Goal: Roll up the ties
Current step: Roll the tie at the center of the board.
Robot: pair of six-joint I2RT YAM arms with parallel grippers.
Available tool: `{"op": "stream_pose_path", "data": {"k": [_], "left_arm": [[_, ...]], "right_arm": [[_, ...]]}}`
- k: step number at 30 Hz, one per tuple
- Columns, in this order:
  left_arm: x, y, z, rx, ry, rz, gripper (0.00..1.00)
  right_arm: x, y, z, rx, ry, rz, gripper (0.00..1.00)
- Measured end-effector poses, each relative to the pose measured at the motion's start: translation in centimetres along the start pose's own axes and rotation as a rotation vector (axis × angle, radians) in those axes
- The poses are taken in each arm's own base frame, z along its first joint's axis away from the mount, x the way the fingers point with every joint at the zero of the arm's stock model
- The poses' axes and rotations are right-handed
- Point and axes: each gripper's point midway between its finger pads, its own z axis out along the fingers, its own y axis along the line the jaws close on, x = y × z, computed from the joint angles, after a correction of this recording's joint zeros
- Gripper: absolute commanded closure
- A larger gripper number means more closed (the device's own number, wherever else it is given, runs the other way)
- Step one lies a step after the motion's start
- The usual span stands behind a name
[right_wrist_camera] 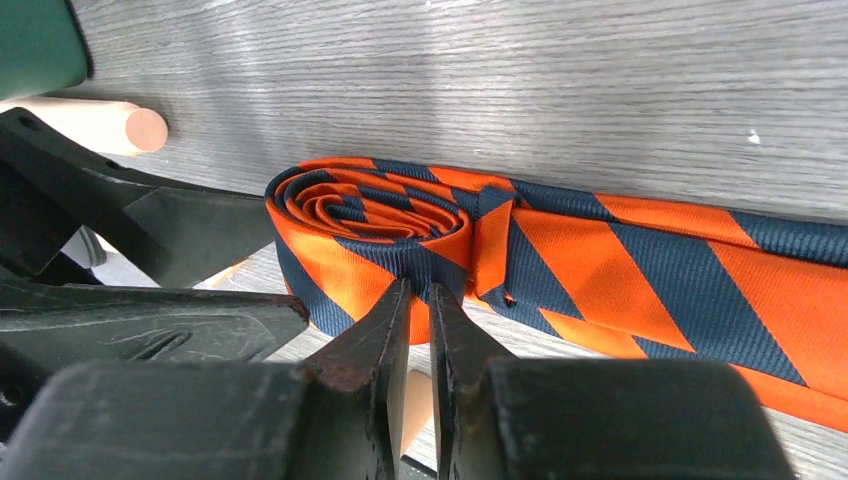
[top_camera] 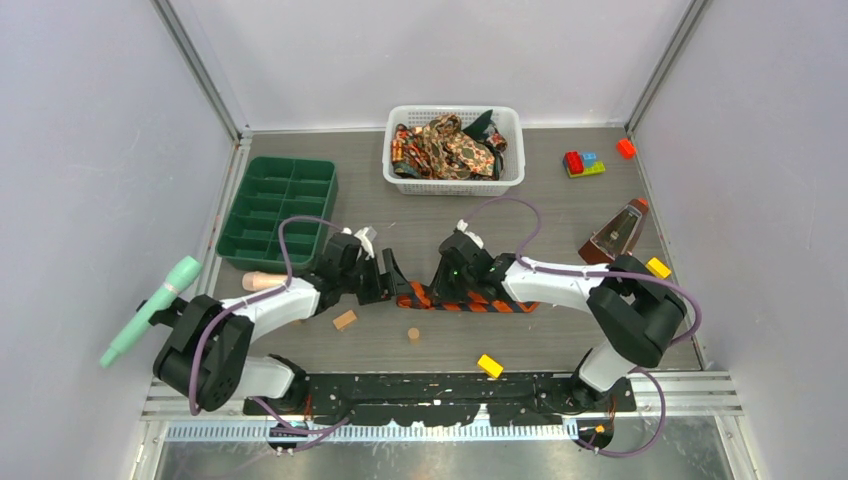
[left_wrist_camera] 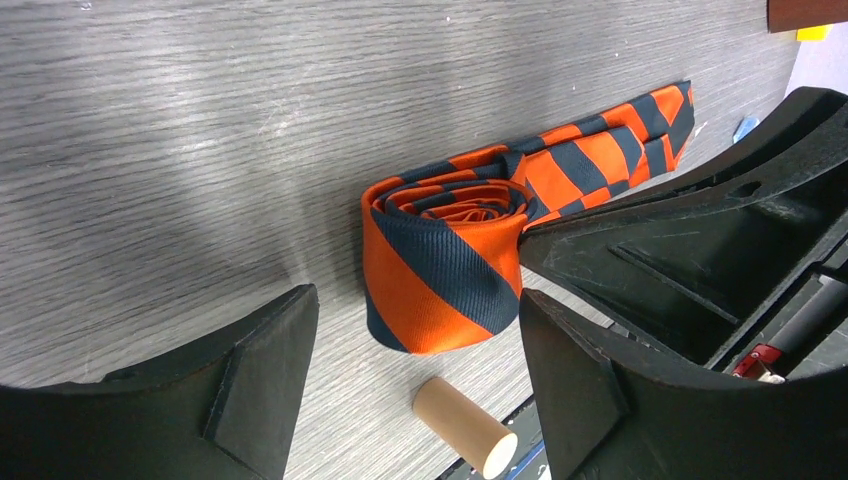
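The right gripper (right_wrist_camera: pixel 418 292) has its jaws drawn almost together, with only a thin slit left between them. Both tips bear against the outer wrap of the rolled end of the striped tie (right_wrist_camera: pixel 620 270), on the side of the roll facing that arm. Whether any cloth is caught in the slit cannot be told.

The left gripper (left_wrist_camera: pixel 415 300) has its jaws spread wide, straddling the roll. The roll stands on edge in the gap, well clear of one finger and close against the other. Contact there cannot be told.

The tie lies on the grey table (top_camera: pixel 560 215), near centre, between the two wrists. The coil is at the 9 o'clock end, and the unrolled length lies flat toward 3 o'clock.

A short wooden cylinder (left_wrist_camera: pixel 465 440) lies near the roll at 6 o'clock. The other ties (top_camera: pixel 450 148) are heaped in the white basket (top_camera: pixel 455 183) at 12 o'clock.
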Motion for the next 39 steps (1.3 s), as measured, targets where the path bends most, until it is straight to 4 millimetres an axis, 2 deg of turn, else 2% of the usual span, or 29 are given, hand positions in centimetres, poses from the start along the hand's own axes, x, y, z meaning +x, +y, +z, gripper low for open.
{"op": "stream_pose_path", "data": {"k": [10, 21, 35, 39], "left_arm": [[1.0, 0.0, 0.9, 0.014, 0.025, -0.015, 0.29], [1.1, -0.7, 1.7, 0.057, 0.018, -0.016, 0.32], [0.9, -0.5, 2.5, 0.074, -0.003, -0.033, 0.54], [0.9, -0.4, 2.5, 0.073, -0.003, -0.036, 0.55]], "right_arm": [[0.3, 0.5, 0.5, -0.028, 0.014, 0.009, 0.82], [0.4, 0.4, 0.7, -0.031, 0.018, 0.013, 0.83], [0.4, 0.3, 0.8, -0.03, 0.018, 0.016, 0.83], [0.4, 0.3, 0.8, -0.03, 0.019, 0.015, 0.76]]}}
